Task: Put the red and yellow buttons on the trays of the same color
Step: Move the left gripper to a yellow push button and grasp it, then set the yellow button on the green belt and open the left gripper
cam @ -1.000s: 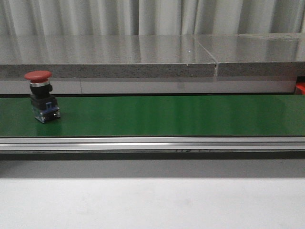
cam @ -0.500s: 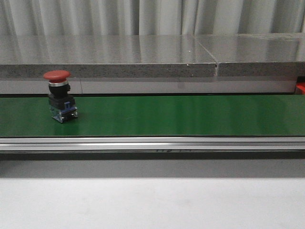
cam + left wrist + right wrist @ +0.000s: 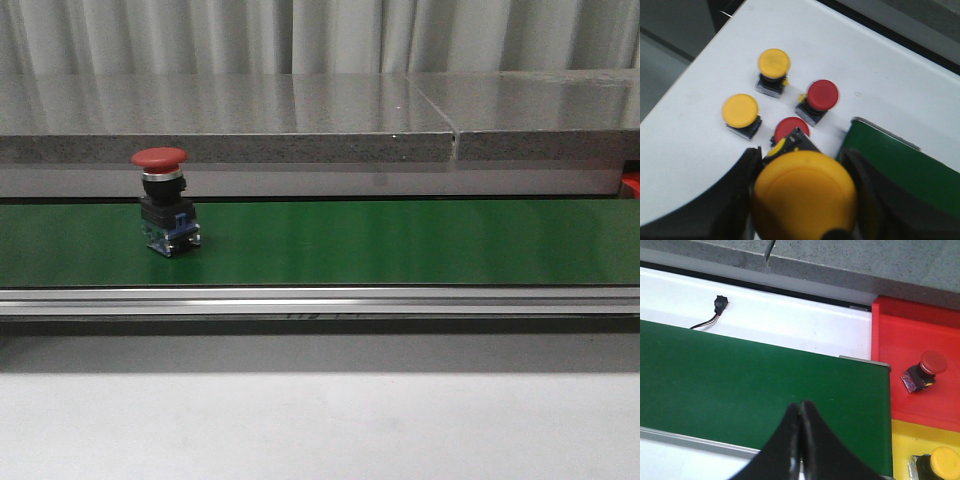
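Observation:
A red button (image 3: 162, 200) stands upright on the green belt (image 3: 400, 240) at its left part. My left gripper (image 3: 802, 172) is shut on a yellow button (image 3: 804, 194), held above the white table. Below it lie two yellow buttons (image 3: 774, 64) (image 3: 740, 110) and two red buttons (image 3: 822, 95) (image 3: 789, 129). My right gripper (image 3: 800, 407) is shut and empty above the belt (image 3: 740, 385). A red button (image 3: 927, 367) lies in the red tray (image 3: 900, 335), and a yellow button (image 3: 942, 460) sits in the yellow tray (image 3: 902, 440). Neither gripper shows in the front view.
A grey stone ledge (image 3: 300, 120) runs behind the belt. A metal rail (image 3: 320, 300) borders its near side, with a white surface (image 3: 320, 430) in front. A small black connector with a wire (image 3: 717, 305) lies on the white strip beyond the belt.
The red button has travelled to the right along the belt, staying upright.

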`<state>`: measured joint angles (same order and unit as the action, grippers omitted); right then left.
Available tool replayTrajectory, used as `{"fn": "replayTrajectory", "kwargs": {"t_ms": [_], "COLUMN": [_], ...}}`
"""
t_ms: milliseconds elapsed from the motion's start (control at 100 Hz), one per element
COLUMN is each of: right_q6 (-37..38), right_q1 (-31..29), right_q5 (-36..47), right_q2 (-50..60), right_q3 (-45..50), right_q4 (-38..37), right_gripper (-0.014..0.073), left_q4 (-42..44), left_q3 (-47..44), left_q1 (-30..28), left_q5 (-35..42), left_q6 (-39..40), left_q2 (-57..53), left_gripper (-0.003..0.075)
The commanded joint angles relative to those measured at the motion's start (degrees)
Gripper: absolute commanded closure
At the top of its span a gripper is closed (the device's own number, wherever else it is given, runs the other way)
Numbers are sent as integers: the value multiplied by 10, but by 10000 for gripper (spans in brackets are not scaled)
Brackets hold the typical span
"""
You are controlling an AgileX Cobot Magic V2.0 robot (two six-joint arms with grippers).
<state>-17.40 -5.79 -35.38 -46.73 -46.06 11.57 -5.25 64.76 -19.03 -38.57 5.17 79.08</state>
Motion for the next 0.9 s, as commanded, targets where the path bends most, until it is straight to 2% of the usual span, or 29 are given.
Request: {"fn": "replayTrajectory", "kwargs": {"t_ms": [0, 150, 370, 890], "right_q6": [-6, -6, -6, -6], "right_q1": [1, 1, 1, 1], "right_q5": [33, 33, 33, 33], "right_q2": [4, 4, 4, 4], "right_q3": [-13, -13, -13, -13], "right_q4": [6, 6, 6, 6], "right_gripper": [661, 661, 661, 661], "left_q4": [-4, -4, -4, 10], "left_q3": [14, 14, 14, 9], "left_q1": [33, 89, 139, 157], "left_q5": [14, -4, -6, -12], "left_q6": [2, 2, 2, 1], "left_q2": [-22, -21, 2, 82], "left_gripper": [739, 739, 739, 739]}}
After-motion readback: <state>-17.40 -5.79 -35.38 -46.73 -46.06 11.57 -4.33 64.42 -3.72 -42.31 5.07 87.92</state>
